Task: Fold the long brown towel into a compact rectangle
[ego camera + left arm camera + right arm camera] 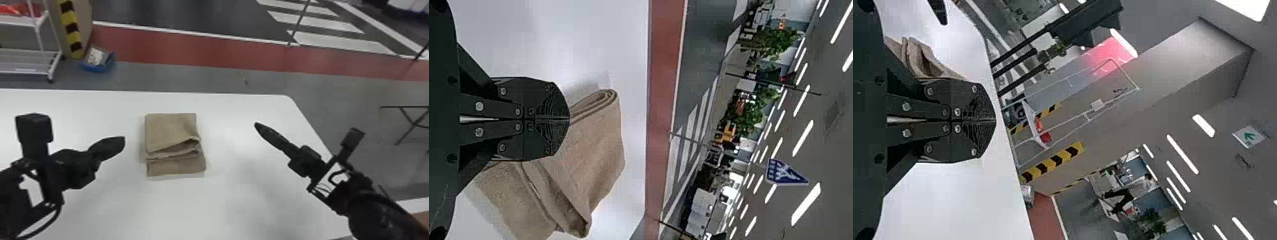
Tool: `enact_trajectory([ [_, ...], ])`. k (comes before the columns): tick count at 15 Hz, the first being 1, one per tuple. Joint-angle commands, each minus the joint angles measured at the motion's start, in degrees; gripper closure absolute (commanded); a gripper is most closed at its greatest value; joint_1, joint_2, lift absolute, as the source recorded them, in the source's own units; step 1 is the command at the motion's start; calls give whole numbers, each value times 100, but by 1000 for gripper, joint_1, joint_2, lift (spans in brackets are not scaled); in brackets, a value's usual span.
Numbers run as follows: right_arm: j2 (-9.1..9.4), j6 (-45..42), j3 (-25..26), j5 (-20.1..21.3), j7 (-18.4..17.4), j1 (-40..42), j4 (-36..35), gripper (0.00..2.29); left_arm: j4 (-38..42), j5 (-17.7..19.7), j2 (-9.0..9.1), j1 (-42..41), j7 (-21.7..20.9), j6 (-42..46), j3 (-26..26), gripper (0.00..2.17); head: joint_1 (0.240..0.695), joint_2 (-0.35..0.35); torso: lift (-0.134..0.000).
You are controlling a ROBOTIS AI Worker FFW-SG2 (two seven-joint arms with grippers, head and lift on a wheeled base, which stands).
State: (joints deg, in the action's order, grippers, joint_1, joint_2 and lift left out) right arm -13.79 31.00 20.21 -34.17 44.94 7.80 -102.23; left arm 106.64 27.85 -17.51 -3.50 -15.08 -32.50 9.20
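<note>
The brown towel (170, 132) lies folded into a small stack near the middle of the table, its near side showing uneven layers and a raised, gaping fold at the right. Left of it, my left gripper (123, 142) is shut on nothing, apart from the cloth. My right gripper (256, 124) stands well to the towel's right, also shut and holding nothing. In the left wrist view the left gripper (569, 119) has closed fingers in front of the towel (599, 145). In the right wrist view the right gripper (994, 120) has its fingers together, with part of the towel (918, 57) behind.
The white table (95, 105) has its far edge beyond the towel and its right edge near the right arm. On the floor past it stand a white rack (38, 51) and a blue bin (99, 62). A dark folding stand (411, 123) is off to the right.
</note>
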Motion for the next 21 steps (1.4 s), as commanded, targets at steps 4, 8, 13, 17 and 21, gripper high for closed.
enact_trajectory([
  [4,684,-467,-1889,1659,-724,-1105,476,2010,138,-34,-85,-169,32,107,-226,1905,695,-90,-128],
  [8,790,-801,-2373,2108,-1119,-1237,907,2010,85,-43,-165,-204,23,230,-261,1905,695,35,-128],
  [13,720,-818,-2337,2248,-1128,-823,916,2010,41,-69,-156,-186,-21,283,-217,1905,695,50,-128],
  [17,693,-924,-2197,2284,-1102,-630,968,2010,50,-78,-147,-186,-12,265,-191,1905,695,34,-128],
  [21,693,-1240,-2065,2204,-1066,-384,1065,2010,94,-87,-147,-213,14,265,-182,1905,695,19,-128],
])
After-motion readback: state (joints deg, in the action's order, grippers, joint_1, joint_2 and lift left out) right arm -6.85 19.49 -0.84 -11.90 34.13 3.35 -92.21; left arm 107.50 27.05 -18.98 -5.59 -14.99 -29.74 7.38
